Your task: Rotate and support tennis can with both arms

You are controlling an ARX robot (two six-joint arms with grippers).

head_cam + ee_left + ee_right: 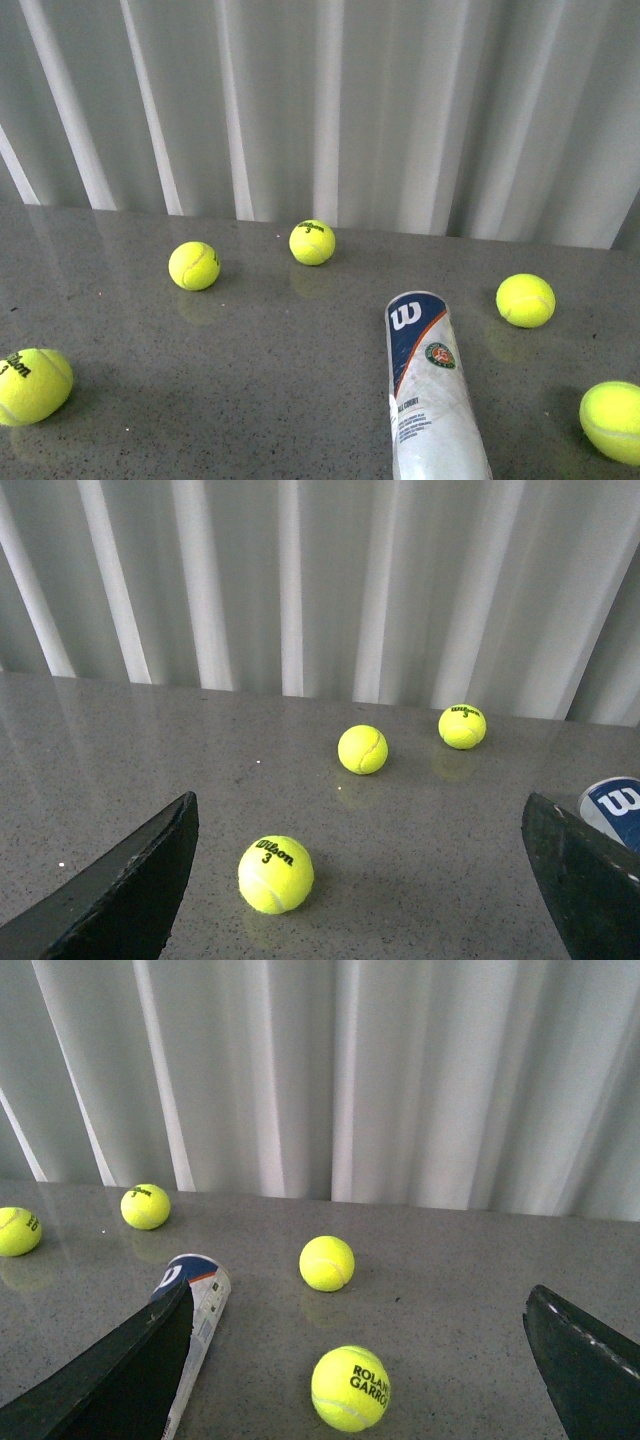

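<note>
The tennis can (430, 385) lies on its side on the grey table, its navy end with the white "W" pointing away from me, right of centre in the front view. Neither arm shows in that view. My left gripper (360, 880) is open above the table, with a yellow ball between its fingers' lines of sight and the tennis can's end (615, 805) just beyond one finger. My right gripper (355, 1365) is open too; the tennis can (197, 1310) lies along one finger (120, 1370), partly hidden by it.
Several yellow tennis balls are scattered on the grey table (250, 380): one at the near left (32, 385), two at the back (193, 266) (312, 242), two on the right (525, 300) (612, 420). White curtains (320, 100) close off the far edge.
</note>
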